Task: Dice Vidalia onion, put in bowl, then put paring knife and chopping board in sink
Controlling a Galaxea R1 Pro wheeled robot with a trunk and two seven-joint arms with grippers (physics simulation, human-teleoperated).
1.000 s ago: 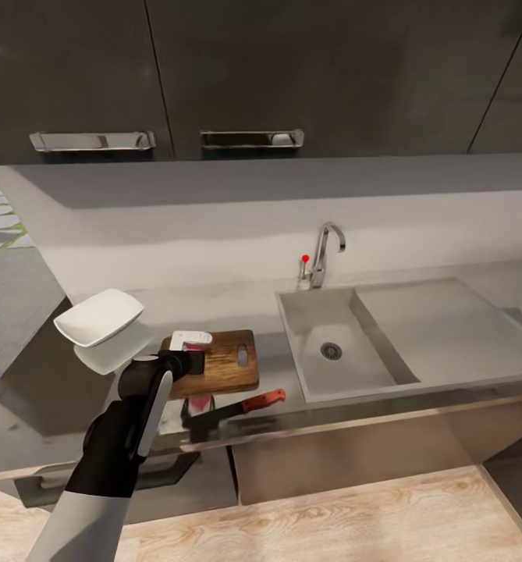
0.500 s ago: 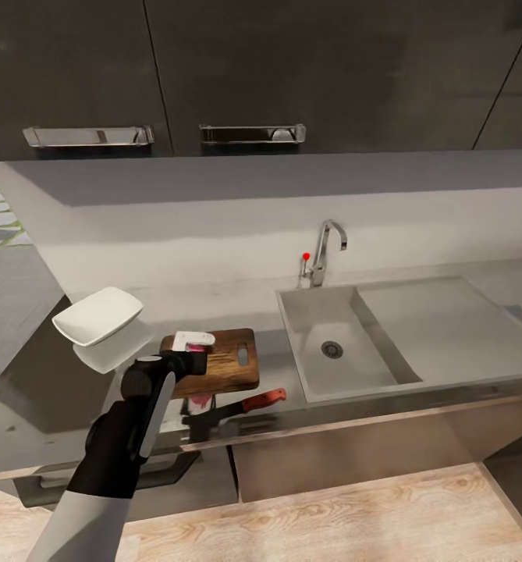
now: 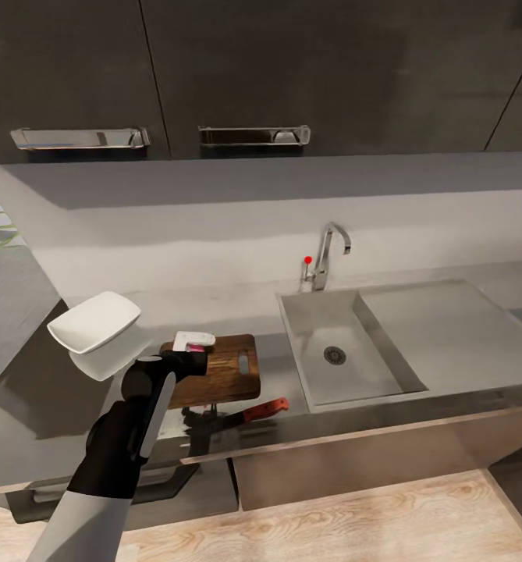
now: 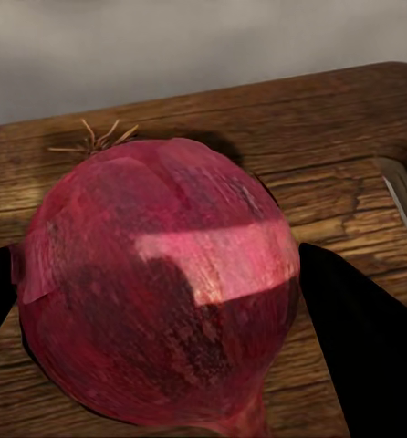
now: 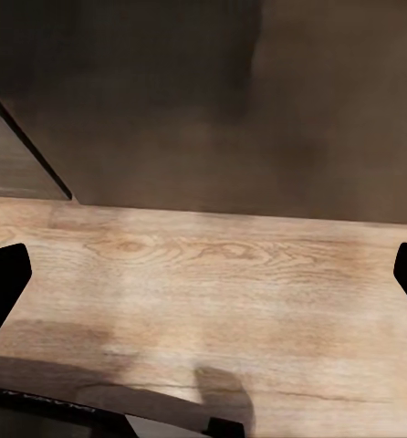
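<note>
Head view – worktop [image 3: 26,421]: glossy grey, dark drawers below, pale backsplash behind, dark upper cabinets [image 3: 292,70] with chrome handles.
Head view – sink [image 3: 346,355]: grey basin, round drain, drainboard alongside, chrome tap [image 3: 327,254] with red knob behind it. Basin holds nothing visible.
Head view – chopping board [image 3: 221,367]: dark brown, flat on worktop just beside sink, handle slot toward the sink end.
Head view – paring knife [image 3: 253,411]: red handle, dark blade, on worktop at its front edge, just in front of the board.
Head view – bowl [image 3: 95,321]: white, squarish, on worktop near the board, on the side away from the sink.
Head view – left hand [image 3: 189,361]: over the board's bowl-side end, wrist body covers what it carries; onion not readable here.
Left wrist view – onion [image 4: 158,292]: red-purple skin, dry root tuft, sits between the two black fingers [image 4: 363,338], over the board's wood grain [image 4: 331,146]. Fingers close against both sides, so left hand is clamped on the onion. Whether the onion touches the board: cannot tell.
Right wrist view – right hand [image 5: 203,274]: only two black fingertips [image 5: 1,278] at the picture's edges, well apart, nothing between them; wide open.
Right wrist view – floor [image 5: 222,274]: pale wood planks, dark cabinet front [image 5: 167,91] beyond.
</note>
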